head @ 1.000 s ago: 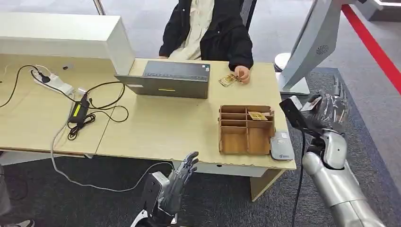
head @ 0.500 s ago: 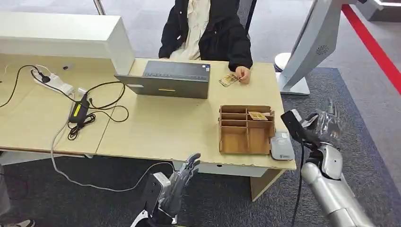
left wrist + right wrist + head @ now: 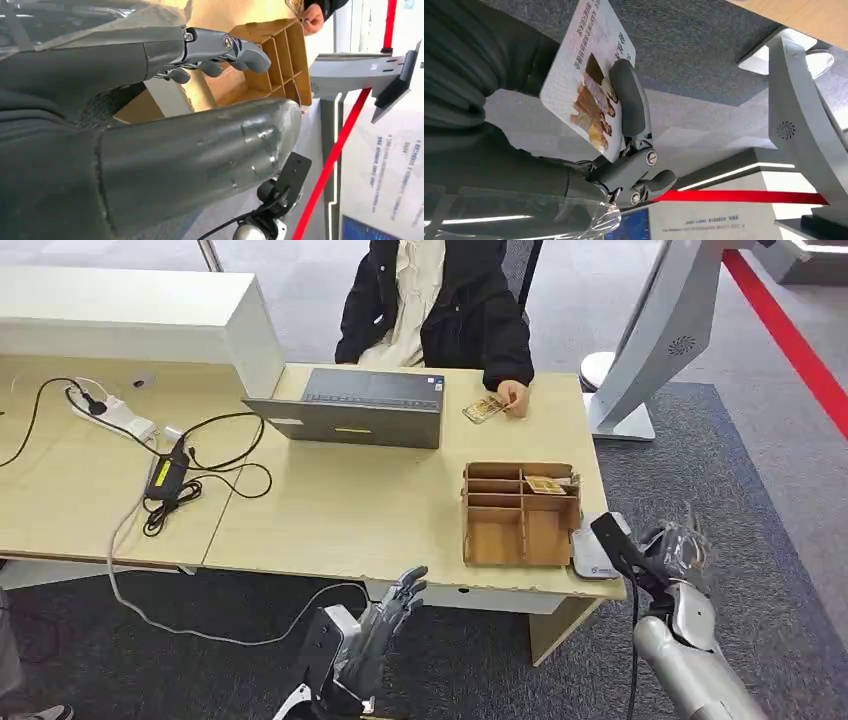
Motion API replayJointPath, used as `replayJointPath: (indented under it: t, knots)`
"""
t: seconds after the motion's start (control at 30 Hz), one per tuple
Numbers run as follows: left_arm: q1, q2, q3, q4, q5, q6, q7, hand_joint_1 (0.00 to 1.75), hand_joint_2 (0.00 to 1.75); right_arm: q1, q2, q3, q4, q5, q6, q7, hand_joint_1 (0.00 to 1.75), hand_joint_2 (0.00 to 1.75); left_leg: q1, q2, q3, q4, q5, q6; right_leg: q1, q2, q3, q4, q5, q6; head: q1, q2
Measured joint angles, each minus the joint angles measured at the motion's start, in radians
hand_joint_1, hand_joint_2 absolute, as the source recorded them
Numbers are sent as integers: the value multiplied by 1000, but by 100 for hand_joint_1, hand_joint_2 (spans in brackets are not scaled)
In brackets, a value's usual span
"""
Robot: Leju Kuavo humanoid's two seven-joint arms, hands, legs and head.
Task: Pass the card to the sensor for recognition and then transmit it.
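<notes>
My right hand (image 3: pixel 678 552) hangs off the table's front right corner, just right of the grey card sensor (image 3: pixel 592 548). In the right wrist view the thumb (image 3: pixel 629 102) pins a white picture card (image 3: pixel 589 75) against the fingers (image 3: pixel 639 175), with carpet behind it. My left hand (image 3: pixel 385 622) is raised below the table's front edge, fingers apart and holding nothing. Its fingers (image 3: pixel 220 47) point toward the wooden organizer (image 3: pixel 272 65).
A wooden organizer (image 3: pixel 520 512) beside the sensor holds another card (image 3: pixel 545 484). A seated person's hand (image 3: pixel 514 395) rests on a card (image 3: pixel 482 409) at the far edge. A laptop (image 3: pixel 350 405), a power strip and cables lie to the left. A grey kiosk stand (image 3: pixel 650 340) rises at the right.
My right hand has dropped with the card from level with the organizer's far end down to the table's front right corner. The left hand has barely moved.
</notes>
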Motion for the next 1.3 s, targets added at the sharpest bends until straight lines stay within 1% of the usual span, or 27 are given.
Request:
replayJointPath:
  t: [0.2,0.43,0.67,0.87,1.03,1.17,1.3]
  knots:
    - [0,2,0,0,0,-3,1,0,0,7,7,13,21,-3,0,1,175,175,0,0,0,0,0,0,0,0,0,0,0,0,0,0]
    - [0,2,0,-1,-5,-9,18,0,0,9,18,29,32,-4,-3,0,175,175,0,0,0,0,0,0,0,0,0,0,0,0,0,0]
    - [1,5,0,-8,-17,-9,27,0,0,9,25,33,31,51,-6,2,175,175,0,0,0,0,0,0,0,0,0,0,0,0,0,0]
    - [3,10,0,-8,-18,-9,27,0,0,8,32,34,31,61,-6,2,175,175,0,0,0,0,0,0,0,0,0,0,0,0,0,0]
    - [4,15,0,-16,-21,0,29,0,0,9,38,29,25,137,-6,5,175,175,0,0,0,0,0,0,0,0,0,0,0,0,0,0]
    - [5,20,0,-22,-24,3,36,0,0,11,46,0,-2,220,-8,-7,175,175,0,0,0,0,0,0,0,0,0,0,0,0,0,0]
    - [5,27,-2,-25,-24,3,37,0,0,14,56,-35,-38,259,-8,-16,175,175,0,0,0,0,0,0,0,0,0,0,0,0,0,0]
